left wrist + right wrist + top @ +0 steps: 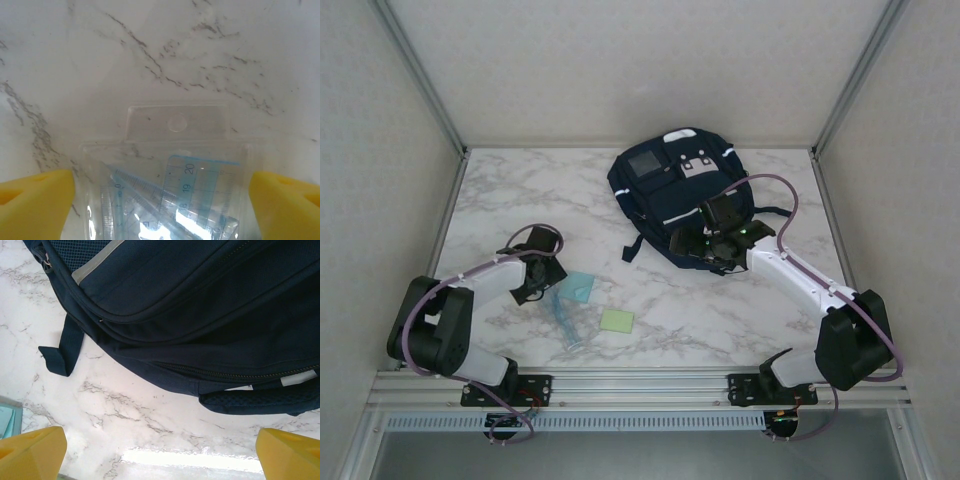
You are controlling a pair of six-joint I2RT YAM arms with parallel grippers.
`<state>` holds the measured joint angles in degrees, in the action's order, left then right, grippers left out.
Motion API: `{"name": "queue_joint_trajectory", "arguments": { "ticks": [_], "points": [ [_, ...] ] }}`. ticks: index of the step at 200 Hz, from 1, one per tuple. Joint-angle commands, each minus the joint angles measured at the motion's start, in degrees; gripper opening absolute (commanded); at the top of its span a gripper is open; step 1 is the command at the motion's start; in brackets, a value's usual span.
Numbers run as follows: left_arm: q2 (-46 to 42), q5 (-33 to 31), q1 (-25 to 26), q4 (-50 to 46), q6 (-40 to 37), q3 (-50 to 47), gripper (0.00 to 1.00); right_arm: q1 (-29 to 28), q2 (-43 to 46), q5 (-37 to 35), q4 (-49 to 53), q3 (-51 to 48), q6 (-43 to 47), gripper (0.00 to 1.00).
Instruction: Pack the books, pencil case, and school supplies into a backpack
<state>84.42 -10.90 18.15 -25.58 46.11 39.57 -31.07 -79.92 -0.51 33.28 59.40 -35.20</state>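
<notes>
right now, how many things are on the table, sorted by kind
backpack: 1
square pads: 2
clear packet of rulers: 1
total: 4

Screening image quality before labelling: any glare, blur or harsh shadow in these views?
Top external: even, soft light, no harsh shadows. Left wrist: bright glare low on the clear ruler pouch, yellow fingertips blurred. Right wrist: white glare band on the table near the bottom edge, backpack sharp.
</notes>
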Motion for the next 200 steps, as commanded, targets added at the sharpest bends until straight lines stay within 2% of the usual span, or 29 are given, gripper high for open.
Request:
{"name": "queue_joint_trajectory", "arguments": {
  "ticks": [1, 18, 29, 48, 88, 120, 151, 182, 200],
  "points": [
    [4.05, 5.87, -0.34, 7.14, 0.98, -2.31, 0.8, -0.49, 0.79, -3.23, 2.04, 2.67, 0.8, 0.98],
    [5.33, 5.82, -0.5, 7.39, 1.35, -2.87, 0.54, -0.5, 1.4, -5.27, 3.52, 3.5, 1.86, 0.98],
    [5.48, 5.29, -0.57, 7.08, 1.37, -2.92, 0.42, -0.53, 1.99, -5.81, 3.64, 3.57, 2.14, 0.98],
    [4.79, 4.12, -0.9, 6.1, 0.98, -2.46, 0.32, -0.49, 2.26, -5.13, 3.2, 3.62, 2.39, 0.98],
    [1.02, 0.22, -2.71, 1.24, -2.86, 2.02, 0.0, -0.5, 0.48, -1.0, 1.36, 3.8, 2.12, 0.98],
    [-2.86, -3.48, -3.47, -2.98, -5.88, 7.44, 0.0, -1.34, -0.65, 3.2, -1.64, 3.67, 1.87, 0.97],
    [-6.37, -4.2, -3.65, -4.98, -7.98, 12.36, 0.0, -3.07, -2.3, 6.26, -3.71, 4.85, 3.01, 0.97],
    [-8.11, -1.74, -3.43, -5.28, -9.4, 17.47, 0.0, -4.83, -4.43, 9.78, -6.0, 6.04, 4.0, 0.97],
    [-8.72, 0.27, -3.39, -4.97, -9.52, 20.86, 0.0, -5.23, -5.6, 15.52, -10.84, 5.62, 3.26, 0.97]
  ]
}}
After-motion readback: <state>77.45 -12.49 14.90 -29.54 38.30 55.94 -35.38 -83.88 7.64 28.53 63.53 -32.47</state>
